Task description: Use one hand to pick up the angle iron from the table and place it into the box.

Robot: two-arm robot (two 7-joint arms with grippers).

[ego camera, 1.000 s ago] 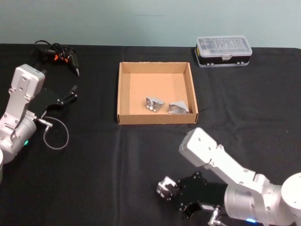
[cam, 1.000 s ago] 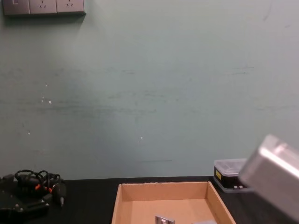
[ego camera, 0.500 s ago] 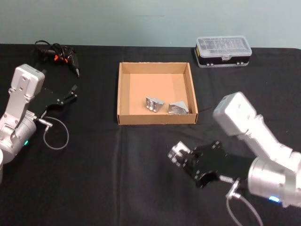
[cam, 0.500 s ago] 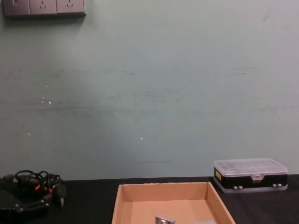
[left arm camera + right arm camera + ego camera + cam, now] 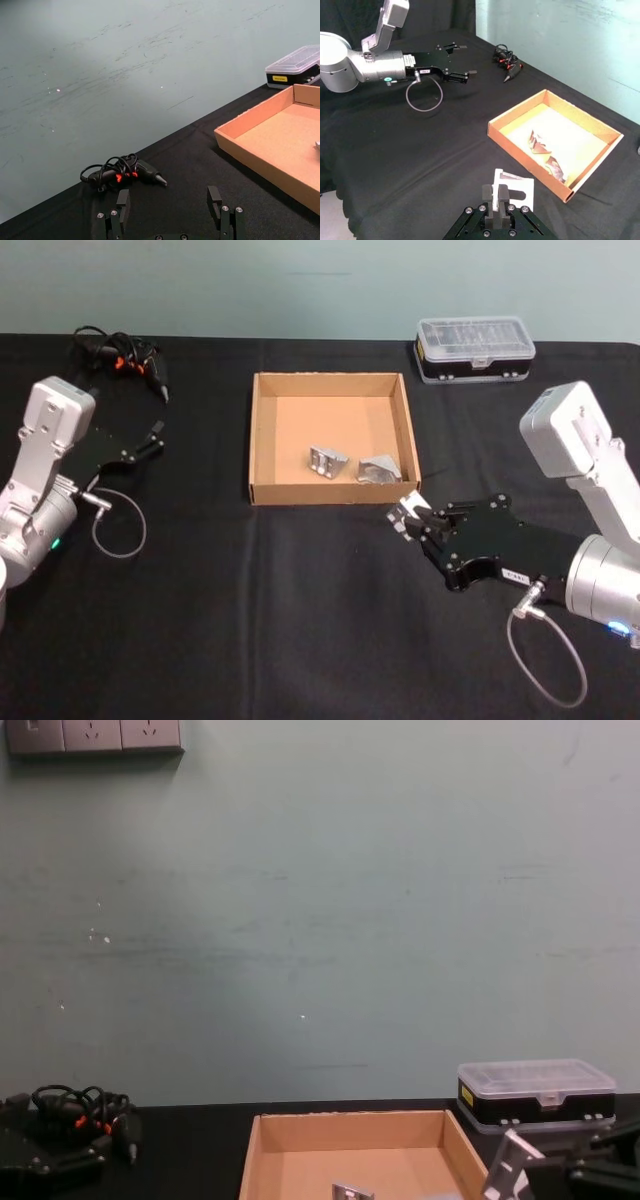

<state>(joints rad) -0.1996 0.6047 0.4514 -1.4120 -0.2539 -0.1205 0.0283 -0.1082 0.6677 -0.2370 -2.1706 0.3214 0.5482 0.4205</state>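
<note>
- Transport step: right gripper point(image 5: 418, 523) clamped on the angle iron point(image 5: 408, 514), carried above the table point(image 5: 300, 620), just outside the near right corner of the box point(image 5: 262, 440).
- In the right wrist view, bracket point(image 5: 512, 189) upright between the closed fingers point(image 5: 490, 195), box point(image 5: 520, 145) ahead.
- Two similar brackets point(image 5: 352, 466) already inside the box.
- Left gripper point(image 5: 150, 440) idle near the left table edge, fingers point(image 5: 215, 200) spread wide, holding nothing.
- Next, as judged: forward over the low wall, descent, release.
</note>
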